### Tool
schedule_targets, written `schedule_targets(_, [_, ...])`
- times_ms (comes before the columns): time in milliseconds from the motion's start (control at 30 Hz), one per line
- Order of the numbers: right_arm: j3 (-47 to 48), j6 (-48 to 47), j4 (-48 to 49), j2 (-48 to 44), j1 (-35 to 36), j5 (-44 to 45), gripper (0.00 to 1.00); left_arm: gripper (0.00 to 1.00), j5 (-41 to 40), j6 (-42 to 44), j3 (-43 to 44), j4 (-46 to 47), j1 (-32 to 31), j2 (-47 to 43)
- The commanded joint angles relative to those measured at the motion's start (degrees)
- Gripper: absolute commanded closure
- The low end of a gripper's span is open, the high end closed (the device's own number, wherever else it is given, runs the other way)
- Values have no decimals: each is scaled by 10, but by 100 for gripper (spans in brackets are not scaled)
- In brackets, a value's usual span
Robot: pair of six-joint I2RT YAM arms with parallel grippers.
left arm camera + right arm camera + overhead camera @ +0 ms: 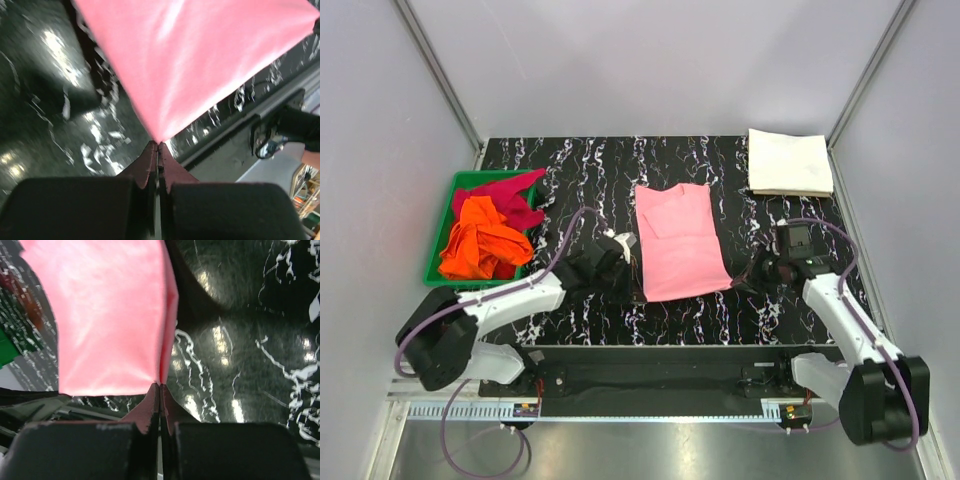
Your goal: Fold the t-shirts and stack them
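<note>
Grippers: left gripper (pixel 158 146) and right gripper (pixel 160 386) each clamped shut on a near corner of the pink t-shirt (pixel 680 240)
Pink t-shirt lies lengthwise, partly folded, midway across the black marbled table (pixel 580 165); white t-shirt (pixel 790 162) folded at the far right corner; orange t-shirt (pixel 480 245) and magenta-red t-shirt (pixel 510 195) crumpled in the green tray (pixel 441 226) at left

The pink shirt (pixel 200 65) runs off the top and right edges of the left wrist view, and off the top of the right. In the tray (pixel 442 225), the orange shirt (pixel 480 245) covers part of the red shirt (pixel 515 195) (shape unclear).
</note>
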Motion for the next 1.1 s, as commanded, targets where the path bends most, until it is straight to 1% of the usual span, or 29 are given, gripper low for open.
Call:
schedule_targets(0, [6, 30, -56, -61, 4, 5, 100, 100, -57, -25, -6, -35, -26, -60])
schedule_targets(67, [17, 28, -66, -69, 4, 9, 100, 100, -64, -20, 7, -44, -26, -68])
schedule_targets(133, [40, 21, -69, -61, 4, 22, 100, 100, -73, 1, 29, -67, -26, -57])
schedule_targets(200, [75, 12, -69, -32, 4, 29, 100, 100, -86, 20, 67, -85, -18, -45])
schedule_targets(267, [106, -3, -67, -6, 4, 42, 100, 100, -78, 32, 100, -88, 9, -24])
schedule_targets(300, [143, -7, -67, 25, 4, 49, 100, 100, -71, 42, 111, -89, 21, -16])
schedule_targets(367, [185, -34, -60, 60, 3, 52, 100, 100, -56, 56, 151, -91, 57, 10])
schedule_targets(400, [227, -43, -60, 99, 3, 51, 100, 100, -51, 68, 166, -94, 68, 20])
schedule_targets(433, [249, -57, -55, 117, 4, 53, 100, 100, -46, 74, 181, -93, 93, 41])
schedule_targets(467, [269, -63, -53, 139, 3, 53, 100, 100, -31, 79, 212, -94, 104, 55])
schedule_targets(500, [311, -69, -52, 178, 3, 51, 100, 100, -23, 91, 230, -98, 115, 69])
schedule_targets(533, [332, -81, -49, 197, 4, 48, 100, 100, -15, 97, 248, -99, 136, 99])
schedule_targets(567, [352, -86, -45, 218, 2, 46, 100, 100, -5, 102, 282, -103, 145, 114])
schedule_targets(600, [396, -91, -43, 262, 2, 35, 100, 100, -2, 109, 299, -110, 154, 128])
schedule_targets(633, [419, -99, -44, 284, 1, 29, 100, 100, 0, 114, 331, -111, 169, 154])
schedule_targets(667, [466, -103, -45, 328, 1, 23, 100, 100, 3, 121, 348, -112, 176, 168])
schedule_targets(733, [510, -107, -46, 370, 1, 11, 100, 100, 11, 130, 383, -114, 197, 212])
schedule_targets(767, [530, -108, -45, 389, 1, 10, 100, 100, 20, 133, 418, -120, 202, 228])
schedule_targets(800, [568, -110, -46, 429, 1, 0, 100, 100, 22, 135, 438, -127, 208, 243])
schedule_targets(867, [608, -112, -48, 468, 1, -15, 100, 100, 25, 140, 490, -135, 224, 285])
schedule_targets(900, [642, -109, -48, 505, 0, -25, 100, 100, 21, 140, 504, -142, 228, 307])
schedule_targets(933, [659, -109, -49, 522, 0, -32, 100, 100, 21, 139, 531, -143, 239, 320])
schedule_targets(1000, [704, -113, -49, 568, 0, -43, 100, 100, 31, 136, 555, -145, 248, 344])
schedule_targets(1067, [730, -115, -48, 596, 0, -41, 100, 100, 41, 140, 593, -145, 259, 384])
